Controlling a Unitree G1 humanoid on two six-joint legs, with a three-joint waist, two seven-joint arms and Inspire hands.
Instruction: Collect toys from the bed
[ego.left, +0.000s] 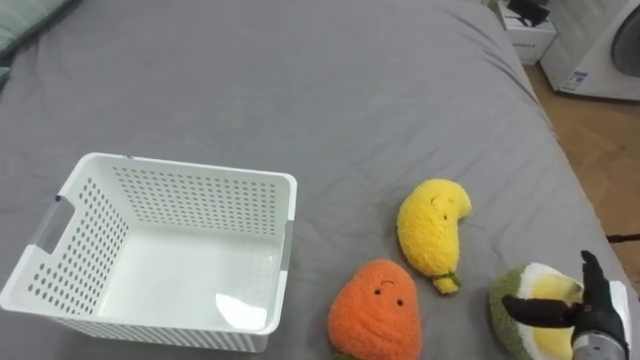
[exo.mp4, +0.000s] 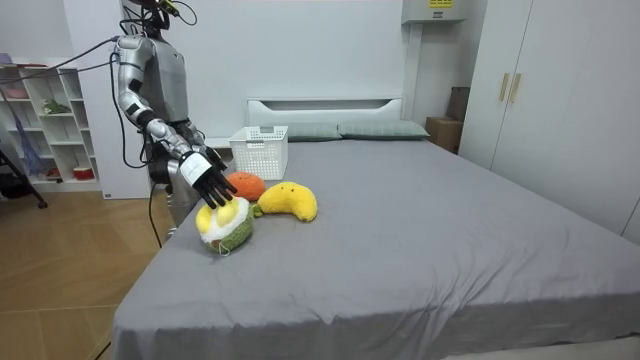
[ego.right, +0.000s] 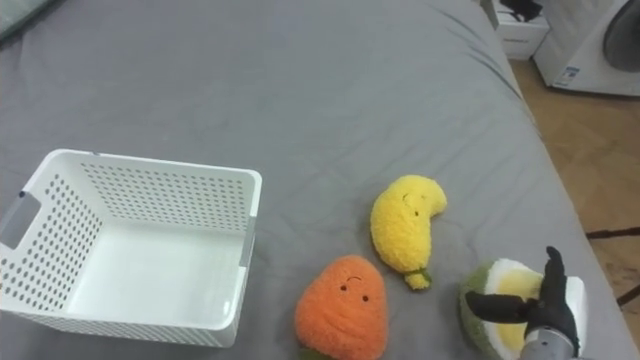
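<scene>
three plush toys lay on the grey bed (ego.left: 300, 80), none of them in the white basket (ego.left: 185, 166), which stood empty well to their left. my right hand (ego.left: 596, 312) was moving above the green-and-cream toy (ego.left: 515, 300) near the bed's right edge. its fingers were spread and fairly straight and the thumb hovered over the toy's yellow centre, not yet touching it. the orange toy (ego.left: 375, 308) lay near it on the basket side. the yellow toy (ego.left: 432, 232) lay just past the orange one, and i could not tell whether those two touched.

i judged all three to be light, soft and squashy, with a fuzzy pile that would not slip and nothing that could break. the stuffing would give under the fingers, so a shallow pinch might pull free. i reckoned the best hold on the green one was across its fat middle, thumb on one flank and fingers on the other, squeezed well in. it sat close to the edge, so a downward push without closing risked rolling it off the bed.
</scene>
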